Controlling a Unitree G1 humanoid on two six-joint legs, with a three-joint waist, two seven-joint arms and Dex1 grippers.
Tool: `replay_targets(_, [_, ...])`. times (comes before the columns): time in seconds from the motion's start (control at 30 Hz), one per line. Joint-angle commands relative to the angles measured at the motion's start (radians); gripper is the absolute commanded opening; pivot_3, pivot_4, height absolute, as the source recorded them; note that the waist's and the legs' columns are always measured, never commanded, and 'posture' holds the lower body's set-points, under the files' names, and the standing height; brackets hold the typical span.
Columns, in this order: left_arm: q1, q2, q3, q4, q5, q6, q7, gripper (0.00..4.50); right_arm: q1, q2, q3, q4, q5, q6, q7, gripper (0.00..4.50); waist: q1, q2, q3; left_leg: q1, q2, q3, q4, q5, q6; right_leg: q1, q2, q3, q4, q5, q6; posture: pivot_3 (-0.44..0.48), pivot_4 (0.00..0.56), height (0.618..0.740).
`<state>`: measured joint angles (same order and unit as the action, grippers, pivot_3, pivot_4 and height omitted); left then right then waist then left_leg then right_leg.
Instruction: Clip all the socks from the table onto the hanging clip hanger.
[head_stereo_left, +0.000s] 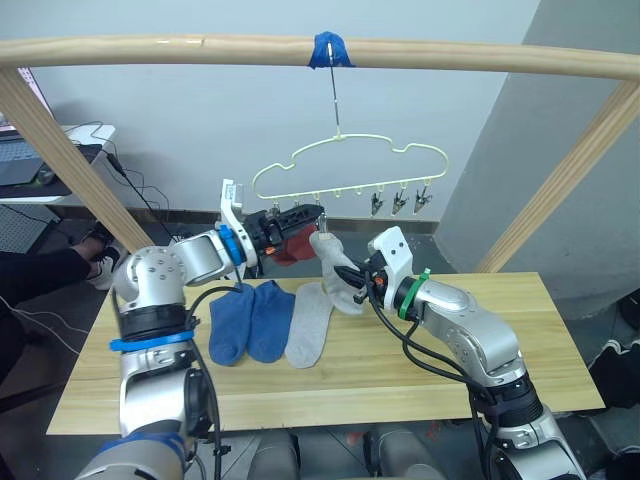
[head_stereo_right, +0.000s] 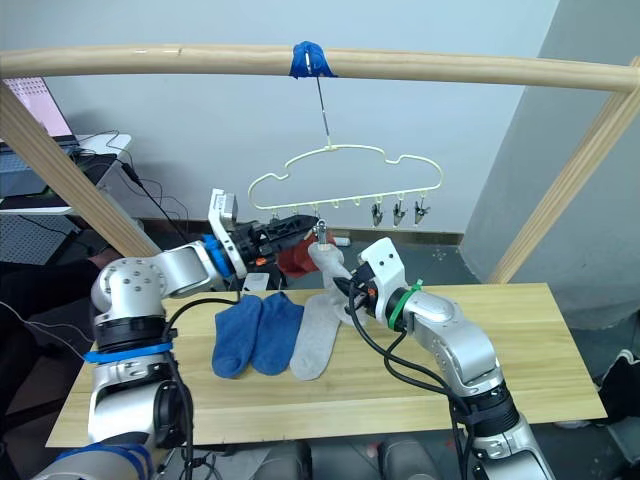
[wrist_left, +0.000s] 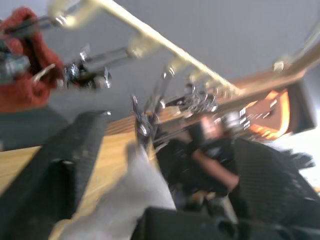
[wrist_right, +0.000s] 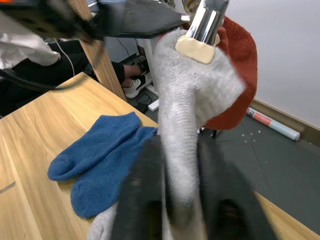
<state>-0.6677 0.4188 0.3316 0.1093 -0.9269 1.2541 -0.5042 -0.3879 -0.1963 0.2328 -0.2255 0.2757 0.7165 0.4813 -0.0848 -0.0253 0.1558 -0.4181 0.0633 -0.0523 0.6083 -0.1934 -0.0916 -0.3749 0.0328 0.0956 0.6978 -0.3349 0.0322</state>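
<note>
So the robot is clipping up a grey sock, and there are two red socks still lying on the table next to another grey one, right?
Not quite. The two socks lying beside the grey sock on the table are blue, not red, as the left eye view shows. The rest holds: the right gripper holds a grey sock up at a clip of the clip hanger. A rust red sock hangs behind it.

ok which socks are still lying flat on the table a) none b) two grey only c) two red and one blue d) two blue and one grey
d: two blue socks and one light grey sock lie side by side on the table, while the right claw holds another grey sock up at a clip.
</note>
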Motion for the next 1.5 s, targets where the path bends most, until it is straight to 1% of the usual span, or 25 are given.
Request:
replay_targets(0.03, [0.064,0.041,-0.033,-0.112,-0.025,0.026,-0.047,4.5,-0.003,-0.007,-0.001,0.01,-0.006,-0.046,0.016,1.98,0.001,0.0,0.0,0.0,0.0,0.0,0.0,0.0,0.0,0.0,0.0,0.0,0.0,0.0,0.0,-0.013,0.115,0.74])
replay_targets(0.13, [0.129,0.071,-0.058,-0.173,-0.02,0.021,-0.079,4.5,0.009,-0.026,-0.012,0.014,-0.007,-0.052,0.022,3.03,0.004,0.0,0.0,0.0,0.0,0.0,0.0,0.0,0.0,0.0,0.0,0.0,0.0,0.0,0.0,0.002,0.115,0.74])
replay_targets(0.17, [0.151,0.08,-0.069,-0.194,-0.016,0.011,-0.092,4.5,0.017,-0.035,-0.018,0.01,-0.007,-0.051,0.023,3.31,0.004,0.0,0.0,0.0,0.0,0.0,0.0,0.0,0.0,0.0,0.0,0.0,0.0,0.0,0.0,0.006,0.115,0.74])
replay_targets(0.27, [0.209,0.1,-0.103,-0.24,0.03,-0.066,-0.118,4.5,0.05,-0.062,-0.039,-0.011,-0.027,-0.061,-0.002,4.36,0.01,0.0,0.0,0.0,0.0,0.0,0.0,0.0,0.0,0.0,-0.001,0.0,0.0,0.0,0.0,0.008,0.117,0.74])
replay_targets(0.3, [0.228,0.095,-0.107,-0.254,0.061,-0.12,-0.112,4.5,0.062,-0.064,-0.056,-0.023,-0.027,-0.068,-0.014,4.43,0.013,0.0,0.0,0.0,-0.001,0.0,0.0,0.0,0.0,0.0,-0.001,0.0,0.0,0.0,0.0,0.007,0.119,0.74])
replay_targets(0.4, [0.279,0.1,-0.142,-0.298,0.148,-0.205,-0.07,4.5,0.09,-0.048,-0.12,-0.067,-0.009,-0.078,-0.064,4.43,0.022,0.0,0.0,0.0,0.0,0.0,0.0,0.0,0.0,0.0,-0.001,0.0,0.0,0.0,0.0,0.006,0.122,0.74])
replay_targets(0.43, [0.32,0.118,-0.182,-0.338,0.221,-0.274,-0.058,4.5,0.098,-0.046,-0.138,-0.088,-0.002,-0.073,-0.075,4.43,0.022,0.0,0.0,0.0,0.0,0.001,0.0,0.0,0.0,0.0,-0.001,0.0,0.0,0.0,0.0,0.007,0.122,0.74])
replay_targets(0.47, [0.359,0.122,-0.204,-0.37,0.266,-0.328,-0.052,4.5,0.105,-0.045,-0.15,-0.109,0.002,-0.069,-0.084,4.43,0.02,0.0,0.0,0.0,0.0,0.001,0.0,0.0,0.0,0.0,-0.001,0.001,0.0,0.0,0.0,0.007,0.123,0.74])
replay_targets(0.57, [0.421,0.123,-0.235,-0.414,0.345,-0.453,-0.057,4.5,0.115,-0.035,-0.166,-0.152,0.009,-0.062,-0.1,4.43,0.025,0.001,0.0,0.001,0.0,0.002,-0.001,0.0,0.0,0.0,-0.001,0.002,0.0,0.0,0.0,0.007,0.126,0.74])
replay_targets(0.6, [0.439,0.118,-0.241,-0.421,0.361,-0.528,-0.096,4.5,0.116,-0.029,-0.167,-0.169,-0.012,-0.079,-0.125,4.43,0.029,0.0,0.0,0.0,0.0,0.002,-0.001,0.0,0.0,0.0,-0.001,0.002,-0.001,0.0,0.0,0.006,0.127,0.74])
replay_targets(0.67, [0.461,0.101,-0.236,-0.424,0.35,-0.638,-0.18,4.5,0.112,-0.023,-0.164,-0.192,-0.028,-0.087,-0.148,4.43,0.032,0.001,0.001,0.0,0.0,0.001,-0.001,0.0,0.0,-0.001,-0.001,0.001,0.0,0.0,-0.001,0.005,0.129,0.74])
replay_targets(0.7, [0.464,0.09,-0.225,-0.418,0.338,-0.672,-0.207,4.5,0.107,-0.019,-0.166,-0.2,-0.023,-0.086,-0.149,4.43,0.032,0.001,0.001,0.0,0.0,0.001,0.0,0.0,0.0,0.0,-0.001,0.001,0.0,0.0,-0.001,0.004,0.129,0.74])
replay_targets(0.77, [0.46,0.084,-0.194,-0.377,0.285,-0.717,-0.3,4.5,0.078,0.017,-0.18,-0.198,-0.004,-0.094,-0.172,4.43,0.034,0.001,0.001,0.001,0.0,0.002,0.0,0.0,0.0,0.0,-0.001,0.002,-0.001,0.0,-0.001,0.005,0.13,0.74])
replay_targets(0.8, [0.46,0.086,-0.19,-0.361,0.28,-0.749,-0.341,4.5,0.063,0.036,-0.187,-0.19,0.001,-0.099,-0.185,4.43,0.033,0.001,0.001,0.0,0.0,0.002,0.0,0.0,0.0,0.0,-0.001,0.002,-0.001,0.0,-0.001,0.004,0.131,0.74])
replay_targets(0.87, [0.472,0.094,-0.203,-0.343,0.312,-0.85,-0.416,4.5,0.038,0.057,-0.185,-0.161,-0.014,-0.116,-0.203,4.43,0.031,0.001,0.001,0.001,0.0,0.002,0.0,0.0,0.0,0.0,-0.001,0.002,-0.001,0.0,-0.001,0.004,0.132,0.74])
replay_targets(0.93, [0.479,0.091,-0.212,-0.326,0.349,-0.942,-0.457,4.5,0.013,0.077,-0.18,-0.125,-0.026,-0.139,-0.214,4.43,0.03,0.001,0.001,0.001,0.0,0.003,0.0,0.0,0.0,0.0,-0.001,0.002,-0.001,0.0,-0.001,0.004,0.133,0.74])
replay_targets(1.13, [0.445,0.043,-0.19,-0.304,0.36,-1.039,-0.427,4.5,-0.075,0.122,-0.181,0.02,-0.048,-0.233,-0.241,4.43,0.03,0.001,0.001,0.0,0.0,0.002,0.0,0.0,0.001,0.0,-0.001,0.002,-0.001,0.0,-0.001,0.013,0.134,0.74])
replay_targets(1.37, [0.449,0.029,-0.207,-0.336,0.359,-1.047,-0.392,4.5,-0.147,0.142,-0.213,0.159,-0.077,-0.284,-0.292,4.43,0.032,0.001,0.001,0.0,0.0,0.002,0.0,0.0,0.001,0.0,-0.001,0.001,0.0,0.0,-0.001,0.034,0.133,0.74])
replay_targets(1.43, [0.458,0.027,-0.213,-0.353,0.355,-1.044,-0.384,4.5,-0.158,0.142,-0.222,0.181,-0.08,-0.286,-0.307,4.43,0.034,0.001,0.001,0.0,0.0,0.002,0.0,0.0,0.001,0.0,-0.001,0.001,0.0,0.002,-0.005,0.037,0.133,0.74])
replay_targets(1.5, [0.461,0.026,-0.217,-0.358,0.357,-1.045,-0.38,4.5,-0.166,0.145,-0.227,0.193,-0.079,-0.288,-0.311,4.43,0.035,0.001,0.001,0.0,0.0,0.002,0.0,0.0,0.001,0.0,-0.001,0.001,0.0,0.002,-0.005,0.036,0.132,0.74])
